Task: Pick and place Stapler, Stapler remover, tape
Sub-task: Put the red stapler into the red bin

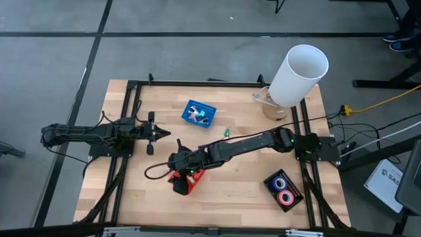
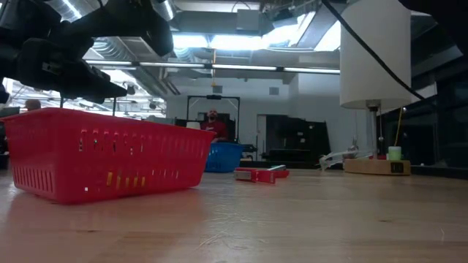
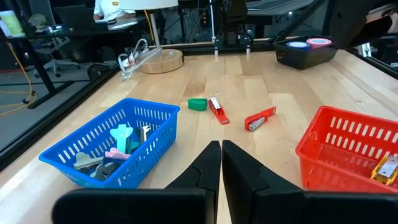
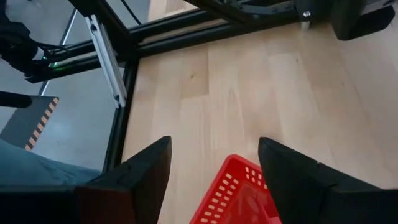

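- The right gripper (image 1: pixel 176 160) hangs over the red basket (image 1: pixel 186 181) near the table's (image 1: pixel 243 184) front edge, its jaws spread and holding nothing.
- The left gripper (image 1: pixel 160 134) waits by the table's left edge, jaws pressed together and empty.
- A red stapler (image 3: pixel 260 119) lies on bare wood mid-table, between the red basket and the blue basket (image 3: pixel 112 151).
- The tape (image 1: pixel 282 189), blue and pink rolls, sits in a black tray (image 1: pixel 295 195) near the front right corner.
- Whether the blue basket's contents include the stapler remover cannot be told.
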Tool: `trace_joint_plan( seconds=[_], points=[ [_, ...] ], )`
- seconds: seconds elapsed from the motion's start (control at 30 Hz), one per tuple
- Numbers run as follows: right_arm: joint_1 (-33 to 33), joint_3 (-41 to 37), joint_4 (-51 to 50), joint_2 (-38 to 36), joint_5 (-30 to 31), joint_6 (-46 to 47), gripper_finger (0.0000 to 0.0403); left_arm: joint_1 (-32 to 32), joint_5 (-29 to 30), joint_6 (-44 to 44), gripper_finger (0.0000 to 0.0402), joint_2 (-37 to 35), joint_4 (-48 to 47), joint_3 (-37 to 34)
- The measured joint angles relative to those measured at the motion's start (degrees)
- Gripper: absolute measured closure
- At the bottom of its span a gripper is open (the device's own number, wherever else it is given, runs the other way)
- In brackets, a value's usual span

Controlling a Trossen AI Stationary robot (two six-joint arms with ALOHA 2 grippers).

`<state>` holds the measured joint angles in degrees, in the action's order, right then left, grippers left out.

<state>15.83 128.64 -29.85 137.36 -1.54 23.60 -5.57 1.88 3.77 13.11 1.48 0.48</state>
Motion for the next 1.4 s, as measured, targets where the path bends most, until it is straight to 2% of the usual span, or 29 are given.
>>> trace_joint_plan(
  seconds=[0.17, 0.4, 0.67, 0.9, 1.07, 1.27, 1.4],
  points=[
    [-0.51, 0.00, -1.07, -0.46, 0.25, -1.34, 0.0161, -0.01, 0.01, 0.00, 0.0393, 0.01, 0.00, 0.01],
    [-3.79, 0.02, -9.07, -2.15, 0.79, -1.81, 0.0161, 0.01, 0.00, 0.00, 0.0389, 0.01, 0.00, 0.00],
    [-7.13, 0.04, -21.45, -5.00, 7.79, -6.08, 0.0161, 0.01, 0.00, 0.00, 0.0392, -0.01, 0.02, 0.01],
    [-8.45, 0.02, -26.08, -5.16, 8.56, -6.28, 0.0161, 0.01, 0.01, 0.00, 0.0390, -0.01, 0.02, -0.01],
    [-8.50, -0.36, -32.47, -5.64, 14.74, -6.68, 0.0161, 0.01, 0.01, 0.00, 0.0393, -0.01, 0.00, -0.01],
    [-8.50, -10.30, -34.30, -10.90, 16.96, -6.10, 0.0161, 0.00, 0.01, 0.00, 0.0389, -0.01, 0.00, -0.01],
    [-8.21, -22.33, -27.60, -16.50, 15.08, -5.70, 0.0161, 0.01, 0.00, 0.00, 0.0393, -0.01, -0.01, 0.02]
  ],
)
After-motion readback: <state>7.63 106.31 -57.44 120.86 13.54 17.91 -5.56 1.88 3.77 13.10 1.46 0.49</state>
